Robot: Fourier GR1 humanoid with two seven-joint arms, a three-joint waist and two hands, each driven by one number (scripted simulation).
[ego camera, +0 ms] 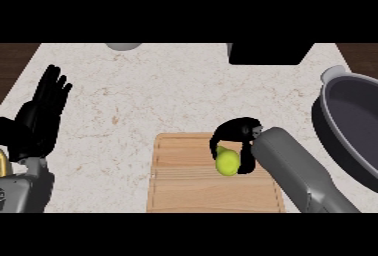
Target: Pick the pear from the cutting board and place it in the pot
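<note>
Item 1: my right hand (238,131), black, at the end of my grey forearm, which comes in from the lower right. Fingers and thumb are curled round the pear; the hand sits over the upper right part of the cutting board.

Item 2: pear (227,162), yellow-green, inside that curl, its lower half showing beneath my fingers. It is over the board; whether it touches the wood I cannot tell.

Item 3: cutting board (192,185), pale wood, directly under the hand, reaching toward me and to its left.

Item 4: tabletop (148,100), light speckled stone, all round the board.

Item 5: pot (347,125), dark, grey-rimmed, to the right of the hand, well apart, cut off by the edge.

Item 6: my left hand (44,112), far to the left, open, fingers straight and pointing up, resting near the edge.

Item 7: a black object (269,52) beyond the hand, at the far edge.

Item 8: a grey rounded object (124,46), far left of that, only partly showing.
</note>
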